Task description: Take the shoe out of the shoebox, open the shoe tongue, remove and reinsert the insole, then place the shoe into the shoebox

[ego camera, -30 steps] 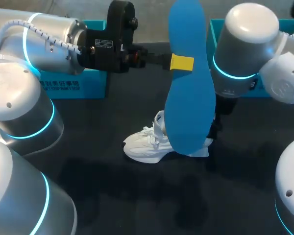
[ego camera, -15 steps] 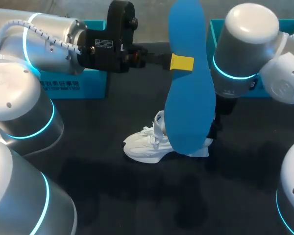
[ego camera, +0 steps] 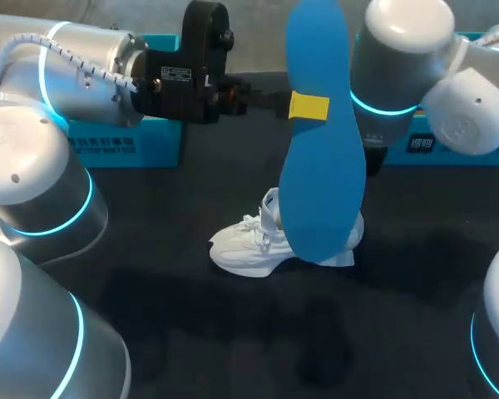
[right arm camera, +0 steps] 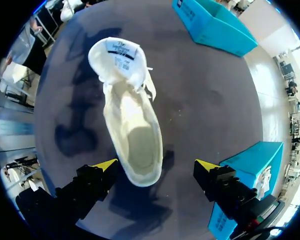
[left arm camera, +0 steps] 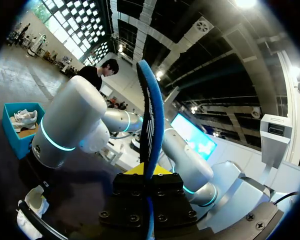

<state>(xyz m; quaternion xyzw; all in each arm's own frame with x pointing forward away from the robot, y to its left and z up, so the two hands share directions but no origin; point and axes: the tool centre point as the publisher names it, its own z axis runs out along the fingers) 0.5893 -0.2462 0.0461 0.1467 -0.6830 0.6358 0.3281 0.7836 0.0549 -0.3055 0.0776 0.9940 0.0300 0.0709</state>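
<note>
- The shoe [ego camera: 248, 247] is white and stands on its sole on the dark table [ego camera: 191, 324], outside both boxes. From our right wrist we look straight down into it. Its tongue [right arm camera: 118, 54] is folded forward over the toe end, leaving the inside open to view.
- Our left claw [ego camera: 307, 106] is well above the shoe and clamped tight on the blue insole [ego camera: 323, 174], with one yellow fingertip flat against its face. The insole stands upright in that grip. Seen from the head camera, it covers the shoe's heel half.
- From our left wrist, the insole [left arm camera: 151, 120] rises edge-on from between the fingers.
- Our right claw [right arm camera: 155, 166] is above the shoe's heel end. Its fingers are spread wider than the shoe, one yellow tip to each side of the heel, and it holds nothing.
- The left shoebox [ego camera: 129, 141] is teal and sits behind the shoe on our left arm's side, well apart from it.
- The right shoebox [ego camera: 449, 148], also teal, sits behind the shoe on our right arm's side.
</note>
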